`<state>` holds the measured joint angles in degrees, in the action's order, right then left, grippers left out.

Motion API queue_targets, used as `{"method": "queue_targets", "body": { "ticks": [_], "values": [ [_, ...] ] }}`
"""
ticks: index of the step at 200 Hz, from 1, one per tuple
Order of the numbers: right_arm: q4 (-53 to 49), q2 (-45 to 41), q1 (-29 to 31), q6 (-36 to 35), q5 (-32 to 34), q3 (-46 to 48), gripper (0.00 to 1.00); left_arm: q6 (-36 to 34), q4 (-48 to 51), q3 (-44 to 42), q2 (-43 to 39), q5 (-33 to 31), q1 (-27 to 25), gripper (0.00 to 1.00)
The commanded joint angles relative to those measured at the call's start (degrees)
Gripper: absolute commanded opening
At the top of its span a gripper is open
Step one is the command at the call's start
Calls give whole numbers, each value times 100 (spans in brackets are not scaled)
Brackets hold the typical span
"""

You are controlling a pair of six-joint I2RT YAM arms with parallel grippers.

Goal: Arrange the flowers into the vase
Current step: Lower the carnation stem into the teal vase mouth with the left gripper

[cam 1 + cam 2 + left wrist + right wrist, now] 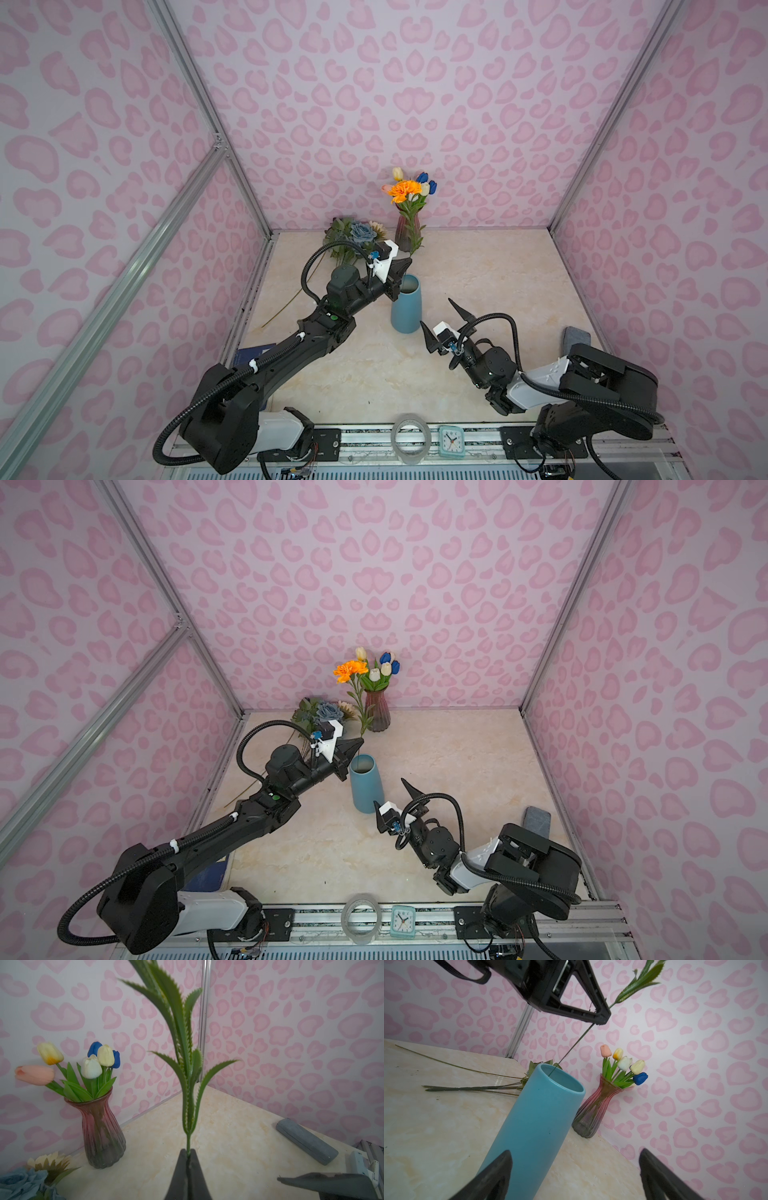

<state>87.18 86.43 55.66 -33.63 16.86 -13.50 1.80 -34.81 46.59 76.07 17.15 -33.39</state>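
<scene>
My left gripper is shut on the thin green stem of the orange flower, just under its leaves. In the right wrist view the stem runs down from it into the mouth of the tall blue vase. A pink glass vase at the back wall holds tulips. A dusty-blue rose bunch lies at the back left. My right gripper is open beside the blue vase, holding nothing.
A grey case lies by the right wall. A tape roll and a small clock stand on the front rail. A blue book lies under the left arm. Pink walls close three sides.
</scene>
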Motion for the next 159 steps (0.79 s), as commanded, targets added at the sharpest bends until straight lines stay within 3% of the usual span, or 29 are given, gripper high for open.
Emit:
{"method": "queue_targets", "body": {
  "ticks": [1, 72, 121, 159],
  "values": [
    [220, 61, 2, 5, 10, 13, 94, -35, -347, -167, 13, -307, -52, 3],
    [213, 139, 3, -4, 10, 5, 94, 2, -637, -773, -53, -618, -195, 3],
    [223, 168, 49, -56, 18, 5, 94, -26, -664, -827, 28, -607, -212, 13],
    [221, 226, 42, -48, 2, -17, 94, -192, -500, -758, -56, -590, -214, 28]
  ]
}}
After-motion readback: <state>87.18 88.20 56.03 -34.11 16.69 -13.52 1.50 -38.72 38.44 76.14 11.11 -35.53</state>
